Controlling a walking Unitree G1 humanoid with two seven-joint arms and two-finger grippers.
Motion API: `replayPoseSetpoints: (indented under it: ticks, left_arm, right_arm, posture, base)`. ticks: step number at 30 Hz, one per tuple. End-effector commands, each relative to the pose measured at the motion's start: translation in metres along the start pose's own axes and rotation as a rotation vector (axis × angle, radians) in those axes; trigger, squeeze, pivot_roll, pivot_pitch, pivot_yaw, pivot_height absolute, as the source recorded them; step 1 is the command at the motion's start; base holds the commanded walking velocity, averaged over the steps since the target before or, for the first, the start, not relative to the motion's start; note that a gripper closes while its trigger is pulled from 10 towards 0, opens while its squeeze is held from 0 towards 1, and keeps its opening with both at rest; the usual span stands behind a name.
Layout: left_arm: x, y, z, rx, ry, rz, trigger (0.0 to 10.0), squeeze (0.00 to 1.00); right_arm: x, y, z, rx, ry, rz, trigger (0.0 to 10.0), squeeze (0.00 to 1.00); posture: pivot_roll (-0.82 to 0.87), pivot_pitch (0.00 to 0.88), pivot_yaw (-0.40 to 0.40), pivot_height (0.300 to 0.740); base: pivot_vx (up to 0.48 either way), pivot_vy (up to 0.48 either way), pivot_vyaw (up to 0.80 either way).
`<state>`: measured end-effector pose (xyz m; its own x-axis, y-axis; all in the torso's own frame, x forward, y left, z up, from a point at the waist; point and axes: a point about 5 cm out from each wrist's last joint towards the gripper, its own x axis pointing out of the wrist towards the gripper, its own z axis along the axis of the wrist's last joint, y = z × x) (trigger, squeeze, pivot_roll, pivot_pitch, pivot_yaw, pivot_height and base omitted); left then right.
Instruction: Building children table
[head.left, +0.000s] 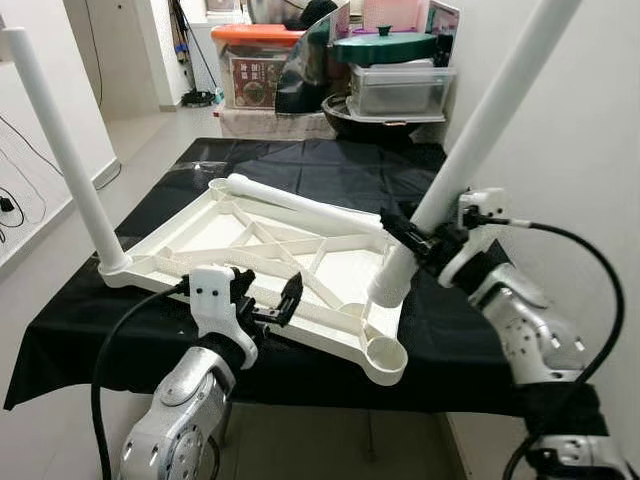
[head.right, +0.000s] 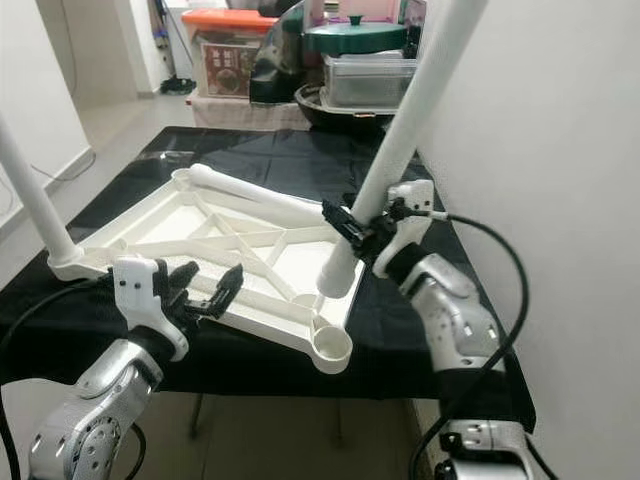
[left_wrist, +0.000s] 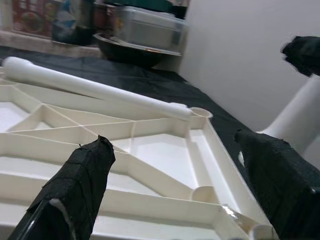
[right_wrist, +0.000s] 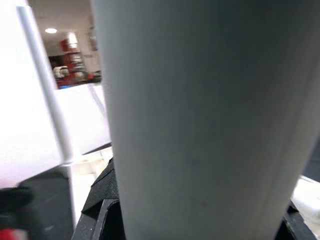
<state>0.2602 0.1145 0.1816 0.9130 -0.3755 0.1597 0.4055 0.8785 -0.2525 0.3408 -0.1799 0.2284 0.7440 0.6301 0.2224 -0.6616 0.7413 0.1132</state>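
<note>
1. There, on a table draped in a black cloth (head.left: 300, 165), the white tabletop (head.left: 262, 262) lay upside down, its ribbed underside facing up and its near edge reaching the front of the cloth.
2. The leg held by the right arm (head.left: 480, 130) was a long white tube, tilted, rising toward the upper right past the grey wall, with its lower end just above the tabletop's right rim, near the empty front-right corner socket (head.left: 384, 352).
3. A second leg (head.left: 62, 150) stood upright in the tabletop's front-left corner socket.
4. A third leg (head.left: 300, 203) lay flat across the far side of the tabletop, one end at the far right corner.
5. Plastic storage boxes (head.left: 398, 88) and a dark bowl were stacked beyond the table's far end.
6. The right gripper (head.left: 412, 239) was clamped around the tilted leg close to its lower end; in the right wrist view that tube loomed between the black fingers.
7. The left gripper (head.left: 264, 296) hovered at the near edge of the tabletop, fingers (left_wrist: 82, 175) spread wide and holding nothing.
</note>
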Motion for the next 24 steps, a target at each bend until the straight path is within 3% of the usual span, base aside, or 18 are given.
replayPoseSetpoints:
  ticks: [1,8,9,10,12,13,14,24]
  left_arm:
    - [-0.002,-0.003,-0.001,-0.007,0.013,-0.022,10.0,0.0]
    - [-0.007,-0.008,-0.002,-0.02,0.028,-0.066,10.0,0.0]
    - [-0.014,-0.012,-0.004,-0.017,0.052,-0.116,10.0,0.0]
    - [-0.014,-0.012,-0.004,-0.017,0.052,-0.116,10.0,0.0]
    - [-0.039,-0.04,-0.014,-0.049,0.154,-0.33,10.0,0.0]
    - [-0.039,-0.04,-0.014,-0.049,0.154,-0.33,10.0,0.0]
    - [-0.048,-0.05,-0.018,-0.061,0.19,-0.397,10.0,0.0]
    - [-0.056,-0.051,-0.024,0.008,0.231,-0.435,10.0,0.0]
  right_arm:
    - [0.0,-0.001,0.006,0.017,-0.018,0.027,10.0,0.0]
    - [-0.007,-0.003,0.012,0.058,0.007,0.174,10.0,0.0]
    - [-0.009,0.001,0.012,0.063,0.04,0.3,10.0,0.0]
    - [-0.009,0.001,0.012,0.063,0.04,0.3,10.0,0.0]
    - [-0.009,0.014,0.004,0.055,0.121,0.543,10.0,0.0]
    - [-0.009,0.014,0.004,0.055,0.121,0.543,10.0,0.0]
    - [-0.008,0.018,0.002,0.051,0.143,0.605,10.0,0.0]
    - [-0.001,0.021,0.001,0.029,0.155,0.623,10.0,0.0]
  posture:
    - [0.07,0.064,-0.025,0.74]
    - [0.08,0.092,-0.025,0.74]
    - [0.1,0.136,-0.025,0.74]
    - [0.1,0.136,-0.025,0.74]
    - [0.11,0.194,-0.018,0.74]
    - [0.11,0.194,-0.018,0.74]
    - [0.11,0.194,-0.018,0.74]
    - [0.11,0.187,-0.019,0.74]
  base:
    - [0.0,0.0,0.0]
    - [0.0,0.0,0.0]
    - [0.0,0.0,0.0]
    - [0.0,0.0,0.0]
    - [0.0,0.0,0.0]
    - [0.0,0.0,0.0]
    - [0.0,0.0,0.0]
    - [0.0,0.0,0.0]
